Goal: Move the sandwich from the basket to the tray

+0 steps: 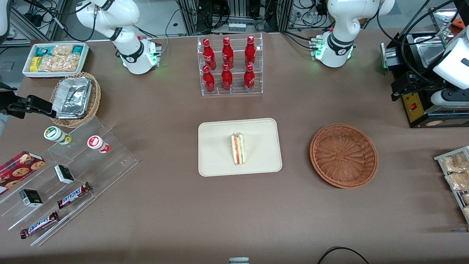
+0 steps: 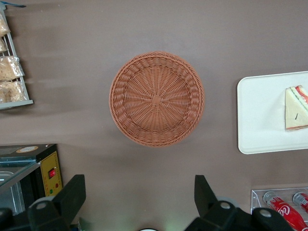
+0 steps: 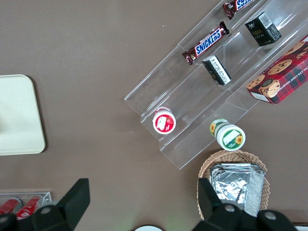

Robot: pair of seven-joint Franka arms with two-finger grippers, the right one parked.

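Nearest the front camera, two Snickers bars [image 1: 55, 209] lie on a clear stepped display stand [image 1: 73, 176] at the parked arm's end of the table, with small dark boxes [image 1: 64, 173] and a red cookie box [image 1: 18, 167] on it as well. Left-arm gripper [image 2: 139, 202]: fingers [image 2: 72, 195] spread wide apart, nothing between them, touching nothing; it hangs above bare brown table [image 1: 234, 220] well above the basket [image 2: 156, 98]. Basket in the wrist view: round, reddish-brown wicker, nothing inside it. In the front view the basket [image 1: 343, 155] sits toward the working arm's end of the table, beside the tray [image 1: 220, 161] and apart from it. Sandwich [image 1: 238, 149]: lies on the tray near its middle, filling edge with red and green layers facing up. Wrist view shows the same sandwich [image 2: 296, 108] as a pale wedge on the tray [image 2: 260, 120]. Farther from the front camera than the tray stands a clear rack of red bottles [image 1: 229, 64]. A tan wicker basket of foil containers [image 1: 75, 99] and a white bin of snack packets [image 1: 55, 58] sit toward the parked arm's end.
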